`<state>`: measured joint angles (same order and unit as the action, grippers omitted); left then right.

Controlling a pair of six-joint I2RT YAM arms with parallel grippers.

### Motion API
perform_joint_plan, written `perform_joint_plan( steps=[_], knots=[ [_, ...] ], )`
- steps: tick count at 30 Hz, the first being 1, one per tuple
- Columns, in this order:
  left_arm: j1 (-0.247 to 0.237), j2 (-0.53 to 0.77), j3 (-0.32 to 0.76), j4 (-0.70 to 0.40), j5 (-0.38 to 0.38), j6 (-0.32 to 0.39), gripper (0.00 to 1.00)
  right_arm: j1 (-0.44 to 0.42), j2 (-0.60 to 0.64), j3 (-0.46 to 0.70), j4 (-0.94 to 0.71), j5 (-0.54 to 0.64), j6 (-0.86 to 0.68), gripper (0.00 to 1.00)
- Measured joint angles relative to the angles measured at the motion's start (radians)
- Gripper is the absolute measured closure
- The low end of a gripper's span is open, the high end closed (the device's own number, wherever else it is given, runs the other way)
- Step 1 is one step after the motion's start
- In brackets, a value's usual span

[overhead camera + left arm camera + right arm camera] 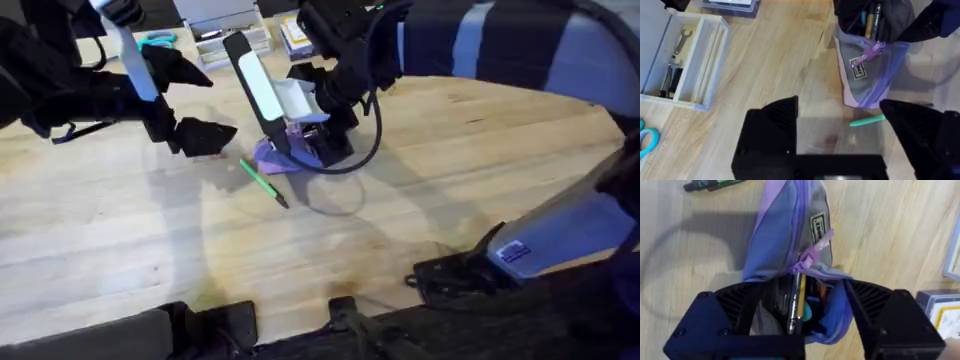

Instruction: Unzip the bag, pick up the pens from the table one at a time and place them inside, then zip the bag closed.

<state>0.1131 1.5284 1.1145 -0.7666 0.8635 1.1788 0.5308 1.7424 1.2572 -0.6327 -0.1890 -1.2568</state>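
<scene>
Lilac fabric marks the bag, which from overhead lies near the middle of the pale plank bench, partly under the right jaws; a green pen lies on the wood just beside it, and the left jaws hover near the pen, apart from it. In the left wrist view the left jaws stand released with nothing between them, poised over bare wood, the pen showing between the fingertips and the bag beyond it, its zip already partly open with pens visible inside. An open white box of small tools and teal scissors sit off to one side. In the right wrist view the right jaws straddle the open end of the bag, its mouth gaping between the fingers, but whether they actually pinch the fabric I cannot tell. My worry is the pen: it is thin and lies flat, so a descent slightly off line could roll it or push it under the bag, and if the mouth is let go the soft cloth may slump shut. Grainy, smooth wood gives little friction; shelving clutter lies at the far edge.
</scene>
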Motion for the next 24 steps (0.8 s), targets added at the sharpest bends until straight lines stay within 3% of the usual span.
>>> perform_joint_plan(
  steps=[12,24],
  knots=[
    [0.000,0.000,0.000,0.000,0.000,0.000,0.008,0.000,-0.013,0.000,-0.008,0.001,0.000,0.003],
    [0.000,0.000,0.000,0.001,0.000,0.000,0.007,0.007,-0.265,0.000,-0.107,-0.032,0.062,0.003]
  ],
)
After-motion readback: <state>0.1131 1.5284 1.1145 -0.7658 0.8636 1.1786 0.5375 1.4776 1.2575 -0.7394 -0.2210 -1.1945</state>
